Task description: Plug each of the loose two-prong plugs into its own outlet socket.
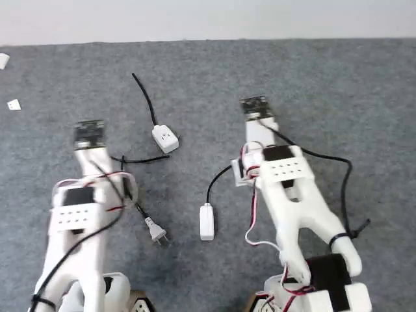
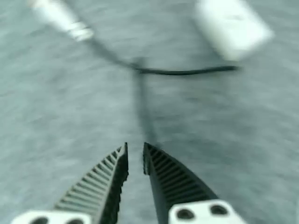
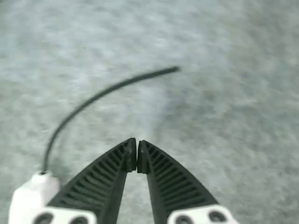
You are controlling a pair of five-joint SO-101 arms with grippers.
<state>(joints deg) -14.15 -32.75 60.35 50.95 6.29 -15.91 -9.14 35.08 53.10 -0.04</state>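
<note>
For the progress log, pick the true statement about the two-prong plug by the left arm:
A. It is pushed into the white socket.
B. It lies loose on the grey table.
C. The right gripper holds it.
B: the plug lies by itself on the table with its prongs bare, apart from the white socket.

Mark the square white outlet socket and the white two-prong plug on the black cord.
square white outlet socket [image 1: 164,138], high view, top face.
white two-prong plug [image 1: 155,229], high view, body behind the prongs.
</note>
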